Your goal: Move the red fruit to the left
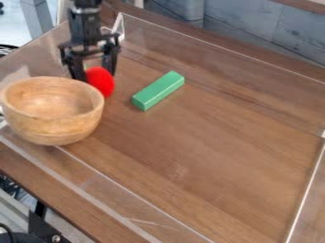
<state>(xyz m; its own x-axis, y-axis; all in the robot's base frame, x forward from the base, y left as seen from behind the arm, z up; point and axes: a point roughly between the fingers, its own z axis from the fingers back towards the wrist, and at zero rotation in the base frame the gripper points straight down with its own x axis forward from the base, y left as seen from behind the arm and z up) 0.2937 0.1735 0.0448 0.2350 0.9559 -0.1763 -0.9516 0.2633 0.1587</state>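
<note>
Dark wooden table [203, 161] carries a clear low wall around its edge; no writing or brand can be read anywhere. Near the far left, the black gripper [90, 65] points down with jaws spread wide, holding nothing. The red fruit [98, 82] lies on the wood just under the fingertips, maybe touching them, beside the wooden bowl [49, 106]. A green block [158, 90] lies to its right.

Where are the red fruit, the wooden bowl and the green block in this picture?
red fruit [98, 83]: camera view, on its red body.
wooden bowl [79, 121]: camera view, on its outer front wall.
green block [159, 90]: camera view, on the middle of its top face.
</note>
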